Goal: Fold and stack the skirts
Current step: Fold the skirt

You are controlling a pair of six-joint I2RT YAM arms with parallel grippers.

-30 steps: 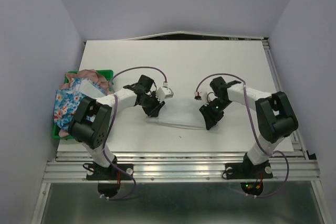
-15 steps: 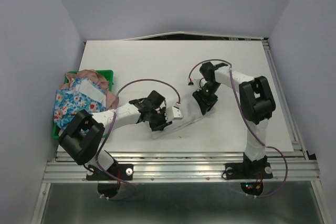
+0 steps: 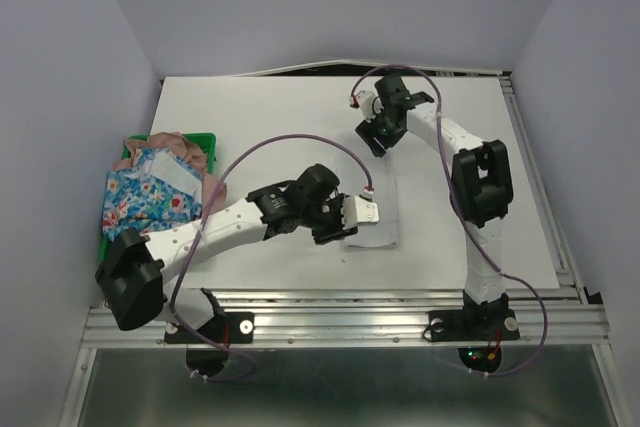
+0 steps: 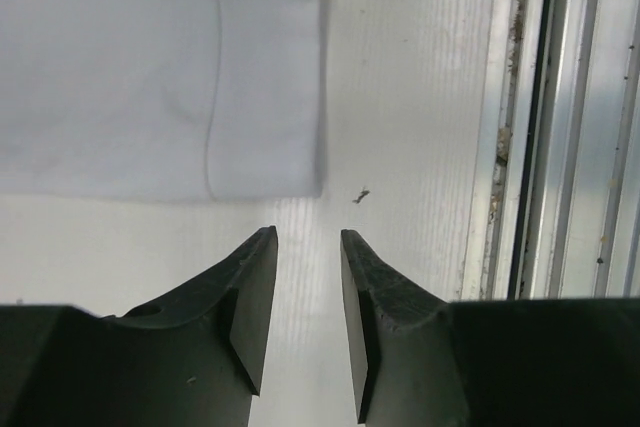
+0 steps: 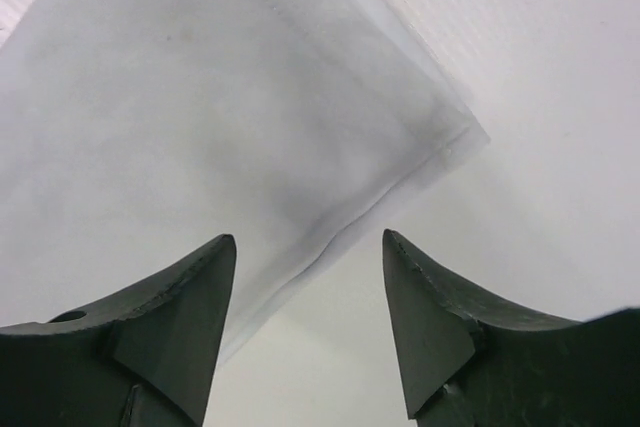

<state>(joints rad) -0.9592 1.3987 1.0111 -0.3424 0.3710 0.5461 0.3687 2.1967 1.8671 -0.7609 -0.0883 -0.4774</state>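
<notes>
White skirt (image 5: 200, 97): thin cloth, matt, smooth; stitched seam line shows. Counter (image 4: 420, 97): white, matt, faint fine ribbing, looks like plastic sheet. Edge rail (image 4: 570, 147): bare metal, dull sheen, grubby. Left hand (image 4: 308, 242) & right hand (image 5: 305, 247): black plastic, matt. Tray (image 3: 207, 139): green plastic. Floral skirt (image 3: 135, 202): printed cloth, crumpled.

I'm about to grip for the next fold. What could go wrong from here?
1. The white skirt barely stands out from the table, so a pinch may miss its edge.
2. At the corner before the open right end effector, the layers lie offset. Grabbing only the top one could undo the fold.
</notes>
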